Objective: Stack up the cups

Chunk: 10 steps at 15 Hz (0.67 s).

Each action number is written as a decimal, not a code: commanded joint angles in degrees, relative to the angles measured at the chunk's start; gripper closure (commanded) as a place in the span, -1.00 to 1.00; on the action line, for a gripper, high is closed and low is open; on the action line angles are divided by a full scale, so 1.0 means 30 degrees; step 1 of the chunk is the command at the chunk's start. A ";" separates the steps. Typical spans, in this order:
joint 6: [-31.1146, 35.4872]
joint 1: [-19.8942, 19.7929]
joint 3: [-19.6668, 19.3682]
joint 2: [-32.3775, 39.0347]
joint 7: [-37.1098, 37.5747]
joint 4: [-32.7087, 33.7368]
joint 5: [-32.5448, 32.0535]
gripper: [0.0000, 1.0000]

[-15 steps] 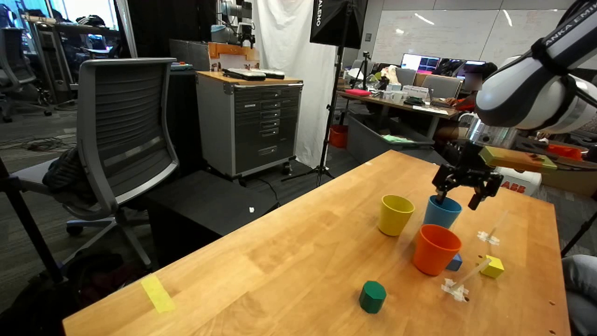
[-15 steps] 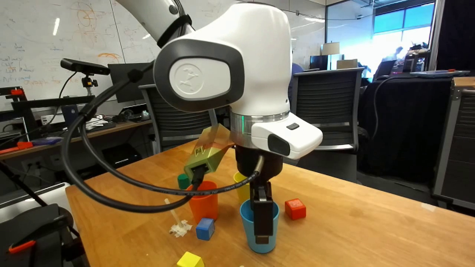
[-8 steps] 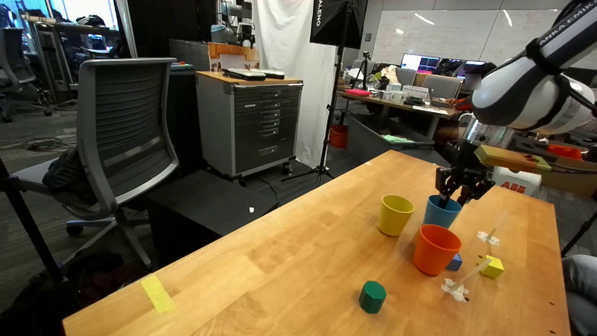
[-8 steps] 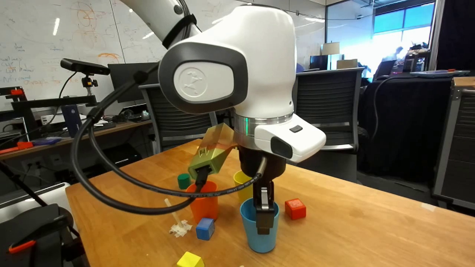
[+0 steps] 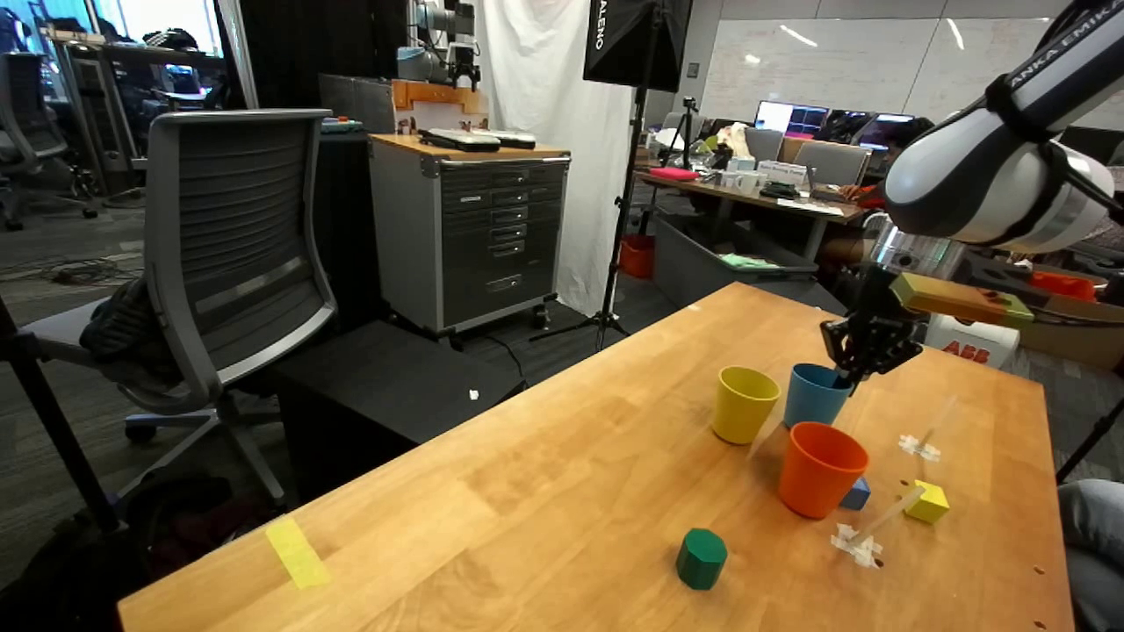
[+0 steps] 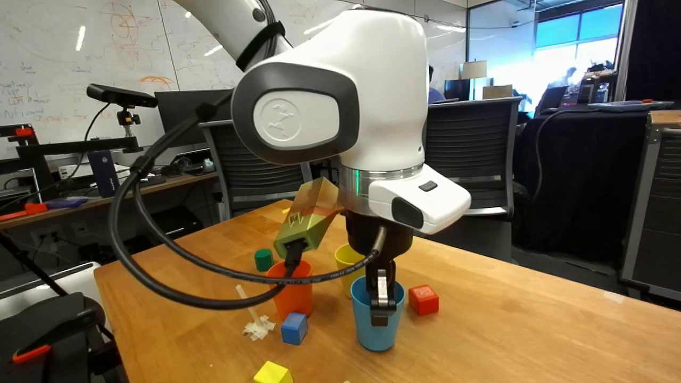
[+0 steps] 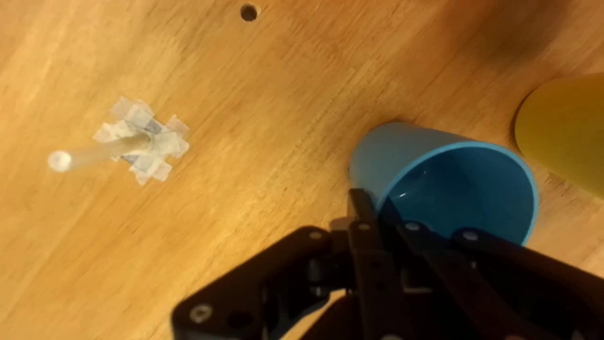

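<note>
The blue cup (image 5: 810, 399) is upright, with my gripper (image 7: 376, 204) shut on its rim; in the wrist view one finger (image 7: 361, 204) lies outside the wall and the other reaches inside. Both exterior views show the blue cup (image 6: 375, 334) close to the other cups; whether its base touches the table I cannot tell. The yellow cup (image 5: 743, 405) stands upright just beside it, cut off at the right edge of the wrist view. An orange-red cup (image 5: 818, 474) stands upright nearer that camera; in the opposite exterior view a cable crosses this orange-red cup (image 6: 295, 300).
On the wooden table (image 5: 527, 518) are a green block (image 5: 701, 559), a blue block (image 6: 294, 328), a yellow block (image 5: 926, 502) and a red block (image 6: 424, 300) near the blue cup. Thin sticks (image 6: 249, 303) stand taped to the tabletop. The arm's cable loop (image 6: 191, 303) hangs low.
The jaws have gone from wide apart to shut on the blue cup's rim. In the last half second the blue cup has shifted with the gripper towards the yellow cup.
</note>
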 commanded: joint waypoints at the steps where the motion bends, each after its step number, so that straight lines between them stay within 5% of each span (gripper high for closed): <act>1: -0.0985 -0.0577 0.0541 -0.0301 -0.0900 0.0327 0.0390 0.98; 10: -0.1539 -0.0051 -0.0878 -0.4108 -0.0123 -0.1044 -0.0846 0.98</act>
